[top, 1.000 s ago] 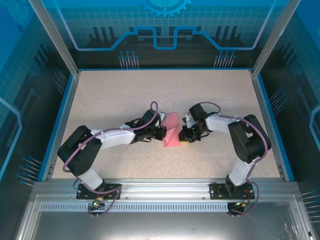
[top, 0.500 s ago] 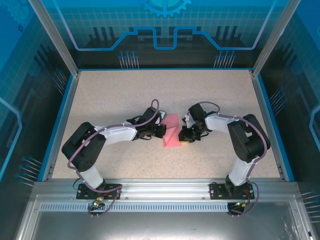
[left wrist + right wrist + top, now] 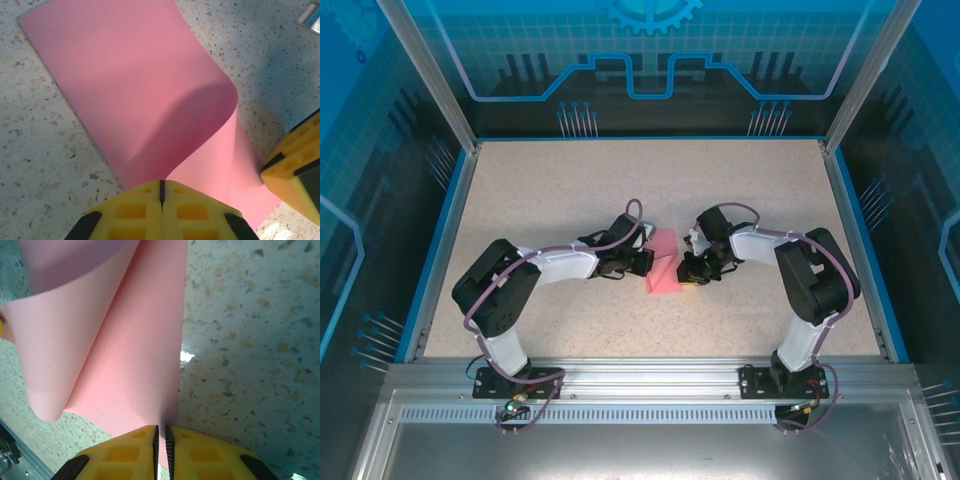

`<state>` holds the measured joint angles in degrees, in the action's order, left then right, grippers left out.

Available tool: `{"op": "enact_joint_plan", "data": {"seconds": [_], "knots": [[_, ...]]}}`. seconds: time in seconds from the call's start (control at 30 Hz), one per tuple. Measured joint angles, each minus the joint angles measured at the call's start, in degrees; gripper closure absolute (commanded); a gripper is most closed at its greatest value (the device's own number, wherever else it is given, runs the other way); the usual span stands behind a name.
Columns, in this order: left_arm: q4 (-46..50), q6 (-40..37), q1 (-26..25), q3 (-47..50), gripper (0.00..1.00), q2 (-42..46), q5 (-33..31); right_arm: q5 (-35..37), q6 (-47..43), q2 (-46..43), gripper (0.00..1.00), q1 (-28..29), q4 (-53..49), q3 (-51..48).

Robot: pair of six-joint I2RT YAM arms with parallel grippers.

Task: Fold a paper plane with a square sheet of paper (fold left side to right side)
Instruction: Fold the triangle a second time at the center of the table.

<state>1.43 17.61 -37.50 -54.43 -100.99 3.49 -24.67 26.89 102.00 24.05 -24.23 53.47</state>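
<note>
the square sheet of paper (image 3: 664,268) lies mid-table (image 3: 570,190) between the two arms, its left part curled up and over. the left gripper (image 3: 161,191) is clamped fully together on the curled flap's edge. the right gripper (image 3: 160,434) rests near the sheet's right edge, fingers nearly touching.

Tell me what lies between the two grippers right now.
The square sheet of paper, pink and curled over on itself, lies between the left gripper and the right gripper; the top external view shows it.
</note>
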Motion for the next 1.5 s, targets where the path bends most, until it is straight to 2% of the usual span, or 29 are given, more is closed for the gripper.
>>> {"op": "enact_joint_plan", "data": {"seconds": [1.5], "knots": [[0.76, -1.07, 0.59, -1.57, 1.00, -3.65, -0.11, 0.52, -1.07, 0.79, 0.84, 0.35, -2.12, 1.53]]}}
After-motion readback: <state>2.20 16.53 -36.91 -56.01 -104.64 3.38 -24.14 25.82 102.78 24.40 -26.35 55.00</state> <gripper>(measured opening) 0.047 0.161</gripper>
